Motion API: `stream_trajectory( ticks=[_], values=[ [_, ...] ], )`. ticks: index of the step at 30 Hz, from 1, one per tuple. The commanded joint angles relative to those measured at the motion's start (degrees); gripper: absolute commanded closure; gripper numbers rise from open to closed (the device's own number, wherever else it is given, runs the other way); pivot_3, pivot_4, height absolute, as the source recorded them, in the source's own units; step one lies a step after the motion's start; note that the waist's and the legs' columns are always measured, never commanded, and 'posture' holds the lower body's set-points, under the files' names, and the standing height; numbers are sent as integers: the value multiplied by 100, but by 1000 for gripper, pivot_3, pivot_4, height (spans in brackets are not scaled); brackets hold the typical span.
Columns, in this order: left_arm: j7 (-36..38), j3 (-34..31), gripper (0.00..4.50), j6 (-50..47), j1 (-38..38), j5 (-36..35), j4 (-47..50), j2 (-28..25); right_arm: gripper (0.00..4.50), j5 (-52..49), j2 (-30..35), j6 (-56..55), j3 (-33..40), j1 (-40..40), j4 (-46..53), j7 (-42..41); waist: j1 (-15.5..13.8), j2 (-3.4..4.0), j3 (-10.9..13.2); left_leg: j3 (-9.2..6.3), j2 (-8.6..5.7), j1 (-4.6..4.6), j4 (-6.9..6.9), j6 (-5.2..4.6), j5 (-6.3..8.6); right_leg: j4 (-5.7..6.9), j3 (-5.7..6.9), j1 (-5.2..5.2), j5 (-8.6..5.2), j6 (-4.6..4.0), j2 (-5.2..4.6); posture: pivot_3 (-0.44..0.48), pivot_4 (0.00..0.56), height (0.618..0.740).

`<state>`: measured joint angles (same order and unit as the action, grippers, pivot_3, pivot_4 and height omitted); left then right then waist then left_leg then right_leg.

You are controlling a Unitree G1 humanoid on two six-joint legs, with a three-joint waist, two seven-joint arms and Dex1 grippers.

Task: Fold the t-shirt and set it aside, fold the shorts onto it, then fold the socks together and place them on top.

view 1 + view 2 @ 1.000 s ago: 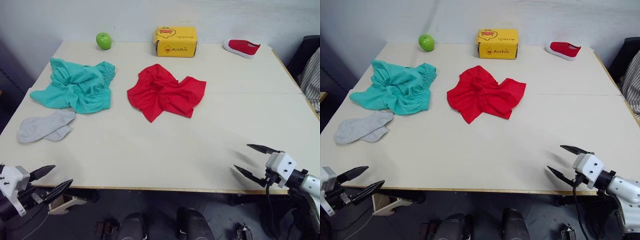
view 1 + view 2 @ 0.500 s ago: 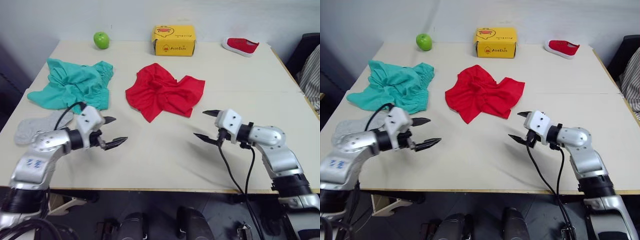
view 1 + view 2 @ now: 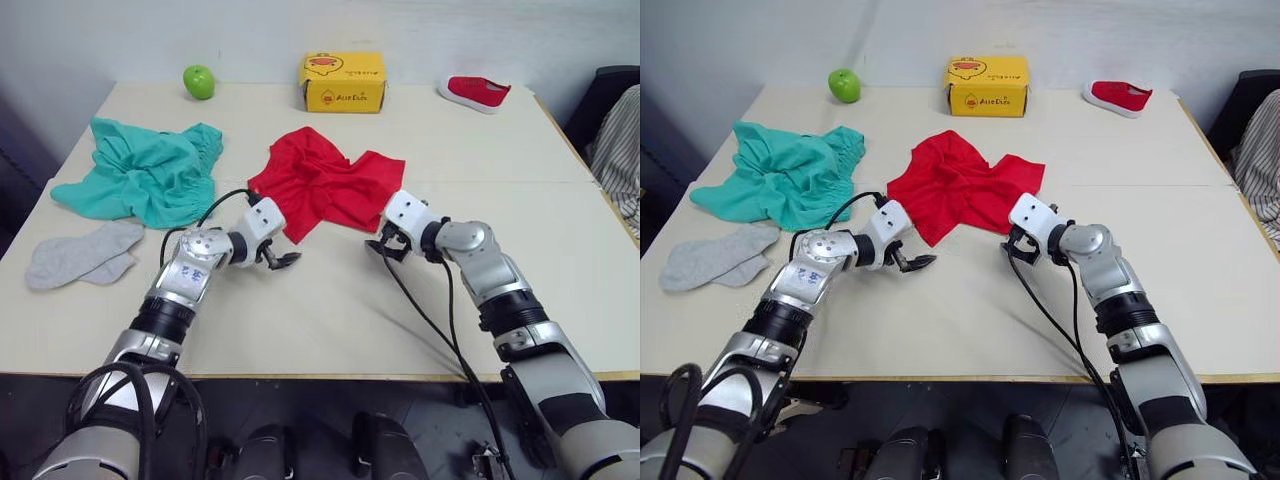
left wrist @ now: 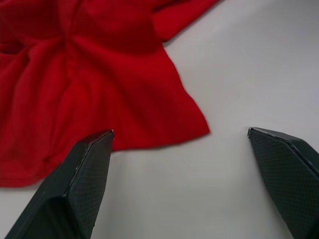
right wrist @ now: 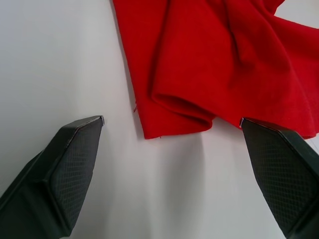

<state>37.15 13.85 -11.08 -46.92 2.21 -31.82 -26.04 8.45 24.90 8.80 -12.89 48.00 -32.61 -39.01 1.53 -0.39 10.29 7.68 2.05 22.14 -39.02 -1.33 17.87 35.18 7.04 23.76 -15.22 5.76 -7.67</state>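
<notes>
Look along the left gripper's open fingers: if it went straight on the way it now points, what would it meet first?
Most likely the t-shirt: its near pointed corner lies just ahead of the left gripper, between the open fingers. The exact gap is hard to judge.

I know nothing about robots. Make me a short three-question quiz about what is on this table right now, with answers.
1. True or false: the left gripper is already shut on the crumpled bright red cotton t-shirt.
2. Which lies nearest the pair of light grey knit socks? A) yellow cardboard box B) teal-green fabric shorts C) small red shoe
3. Fill in: a round green ___ sits at the table's far edge.

Key: 1 false, both it and the right gripper are open beside the shirt; 2 B; 3 apple.
</notes>
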Motion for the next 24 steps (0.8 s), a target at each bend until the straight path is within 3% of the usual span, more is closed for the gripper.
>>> stream_trajectory(
  ticks=[1, 3, 7, 18, 24],
  values=[
    [-358, 266, 0, 182, -222, 572, -866, 144, 18, -45, -25, 128, 88, -84, 137, 10, -4, -2, -2, 0, 0, -2, 0, 0, 0, 1, -2, 0, 0, 0, -1, 0, 150, 740],
    [-434, 464, 0, 347, -452, 864, -1447, 209, 18, -93, -2, 242, 127, -213, 314, -29, -8, -4, -9, 0, 1, -4, -2, -1, 0, 3, -1, -3, 0, 0, -1, 0, 150, 740],
    [-448, 539, 845, 568, -683, 1039, -2255, 236, 0, -178, 40, 540, 226, -460, 727, -72, 7, -7, -28, -6, 1, -17, -1, -4, 1, 6, -8, -11, 0, 0, -3, 0, 150, 740],
    [-559, 139, 4414, 897, -727, 792, -3049, 203, 0, -340, -95, 1139, 295, -518, 1030, 45, 120, -9, -36, -2, 24, -88, 8, 7, 17, 37, -41, -33, -3, -6, -1, 0, 150, 740],
    [-475, -240, 4482, 855, -732, 617, -2939, 263, 0, -330, -324, 1102, 238, -314, 697, 138, 177, -9, -36, 13, 36, -88, 9, 14, 20, 47, -50, -19, -7, -13, 7, 0, 150, 740]
  ],
)
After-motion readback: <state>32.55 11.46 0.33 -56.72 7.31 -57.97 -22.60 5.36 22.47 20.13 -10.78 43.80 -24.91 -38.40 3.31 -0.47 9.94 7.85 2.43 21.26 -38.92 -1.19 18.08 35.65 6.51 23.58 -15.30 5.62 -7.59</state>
